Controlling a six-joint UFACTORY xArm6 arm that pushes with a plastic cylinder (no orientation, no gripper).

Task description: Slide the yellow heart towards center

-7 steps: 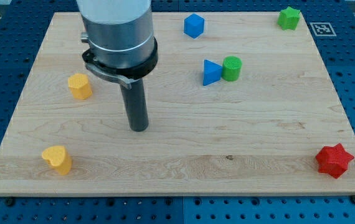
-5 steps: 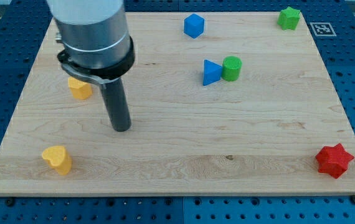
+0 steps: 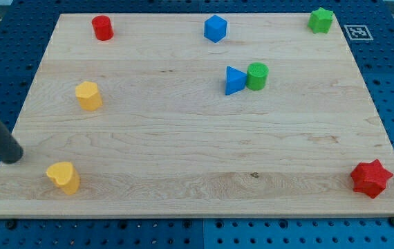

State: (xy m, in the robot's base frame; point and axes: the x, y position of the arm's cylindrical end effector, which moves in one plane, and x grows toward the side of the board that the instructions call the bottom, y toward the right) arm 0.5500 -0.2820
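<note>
The yellow heart [image 3: 63, 177] lies near the board's bottom left corner. My tip [image 3: 12, 158] rests on the board's left edge, to the left of the heart and slightly above it, a short gap away and not touching. Only the dark rod shows, slanting in from the view's left edge. A second yellow block, hexagon-like, [image 3: 88, 95] sits higher up on the left side.
A red cylinder [image 3: 102, 28] stands at the top left. A blue cube [image 3: 215, 28] is at top centre. A blue triangle [image 3: 234, 80] touches a green cylinder [image 3: 257, 75] right of centre. A green block [image 3: 321, 20] is top right, a red star [image 3: 371, 178] bottom right.
My tip has swept from the board's left-centre down and left to the left edge, beside the yellow heart. The arm's body has left the view, uncovering the red cylinder. No block moved.
</note>
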